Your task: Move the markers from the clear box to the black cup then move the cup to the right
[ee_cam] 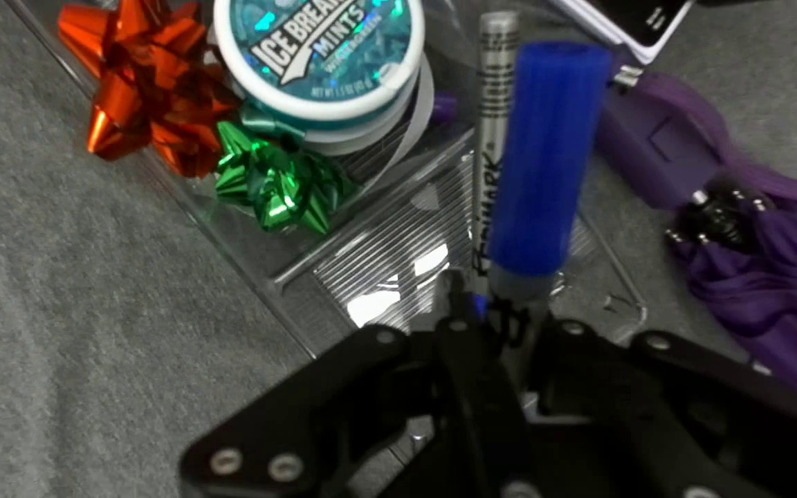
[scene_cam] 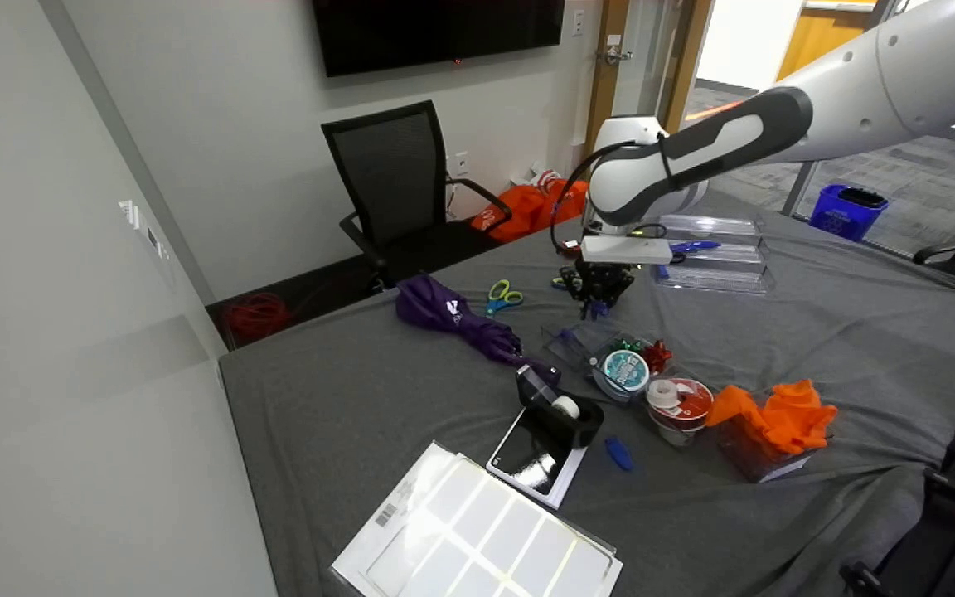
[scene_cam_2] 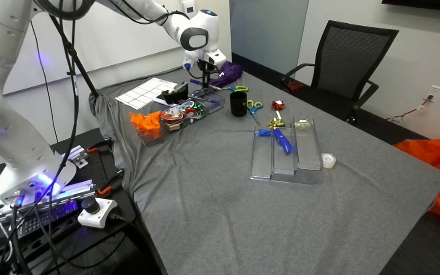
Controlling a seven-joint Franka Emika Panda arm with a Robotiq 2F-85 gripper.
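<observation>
The black cup [scene_cam_2: 238,104] stands upright on the grey table, beside the clear box [scene_cam_2: 219,106]. In an exterior view I cannot pick it out behind my gripper [scene_cam: 598,300]. The clear box also shows in the wrist view [ee_cam: 433,221]. My gripper [scene_cam_2: 206,84] is over the box; in the wrist view [ee_cam: 509,325] it is shut on a blue-capped marker [ee_cam: 547,159], whose cap sticks out past the fingers. A silver marker [ee_cam: 494,104] with a blue end lies below it in the box. In an exterior view a marker with a blue end [scene_cam_2: 213,101] lies in the box.
The box also holds mints [ee_cam: 322,48] and a green bow [ee_cam: 281,180]. A purple umbrella [scene_cam: 461,319], a tape dispenser [scene_cam: 577,419] and scissors [scene_cam: 504,297] lie around it. A stepped clear tray [scene_cam_2: 262,160] with blue items stands beyond the cup. Orange cloth [scene_cam_2: 147,121] sits nearby.
</observation>
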